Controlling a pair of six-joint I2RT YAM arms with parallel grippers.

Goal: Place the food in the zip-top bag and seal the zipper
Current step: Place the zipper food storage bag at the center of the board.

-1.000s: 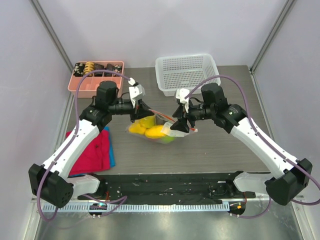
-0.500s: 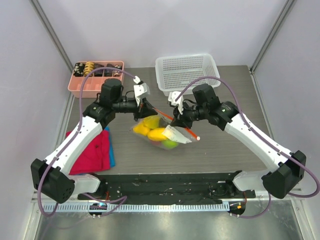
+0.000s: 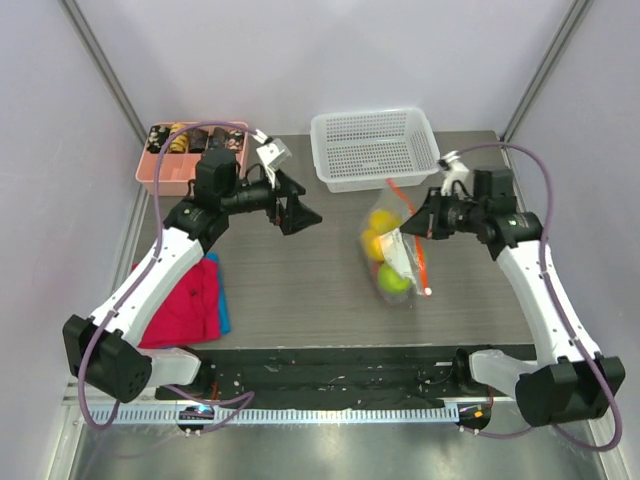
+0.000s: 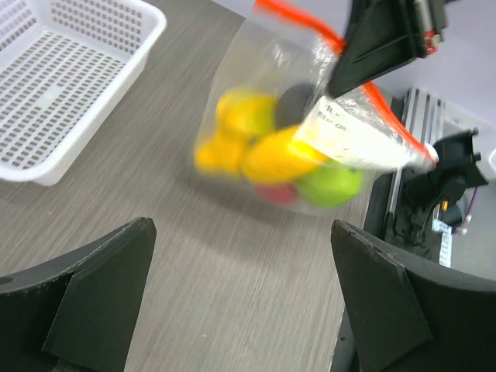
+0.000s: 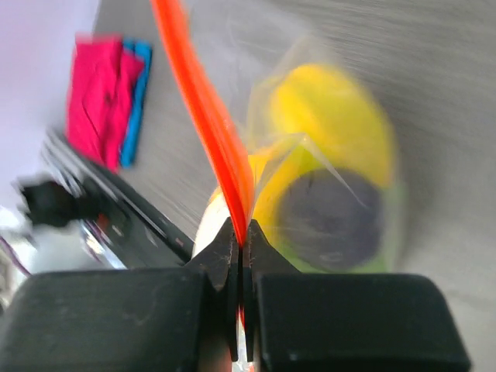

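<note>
The right fingers (image 5: 221, 260) pinch tight on the orange zipper (image 5: 203, 116) of the zip-top bag (image 3: 392, 262), which is just in front of the white basket (image 3: 372, 150) with the food (image 4: 267, 159) inside. The left fingers (image 4: 101, 294), near the basket's front left corner, stand wide and hold nothing. To seal well, I think the left should take the free end and keep the strip tight while the right slides along it. How much is closed already, I cannot tell.

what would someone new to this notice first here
The clear zip-top bag, stuffed with bright yellow and green fruit, sits right of centre in the top view. It is pinched by its orange-red zipper in the shut right hand. Next comes the left hand, open and empty left of centre and facing the bag, with a white basket at the far edge.
</note>
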